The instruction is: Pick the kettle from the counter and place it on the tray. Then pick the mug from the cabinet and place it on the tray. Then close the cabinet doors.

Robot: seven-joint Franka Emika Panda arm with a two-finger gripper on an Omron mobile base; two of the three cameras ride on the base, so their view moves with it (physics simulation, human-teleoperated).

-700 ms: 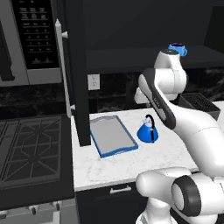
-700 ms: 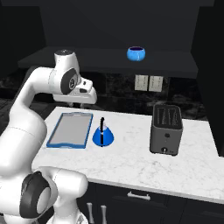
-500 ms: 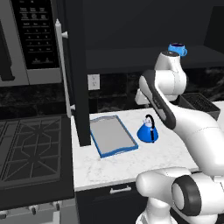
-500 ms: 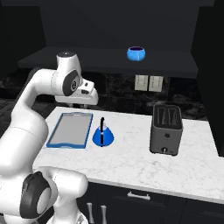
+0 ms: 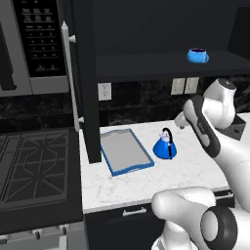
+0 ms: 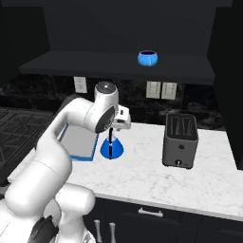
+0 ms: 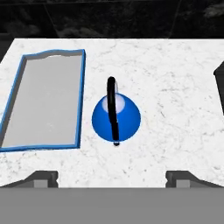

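The gripper (image 7: 112, 177) is hanging above the kettle (image 7: 116, 118), its fingertips (image 7: 43, 178) standing wide apart with nothing between them. The kettle is sitting upright on the counter (image 7: 175, 109), untouched. Just beside the kettle, not touching it, the tray (image 7: 43, 103) is lying flat on the same counter. On the kettle's other side a toaster (image 6: 180, 140) is standing. Farther back and above the kettle, the mug (image 6: 147, 58) is resting on the cabinet (image 6: 114, 64) shelf.

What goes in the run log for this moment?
phase: approach kettle | pincer: open, above kettle | kettle: upright on counter beside tray | mug: on cabinet shelf | doors: open
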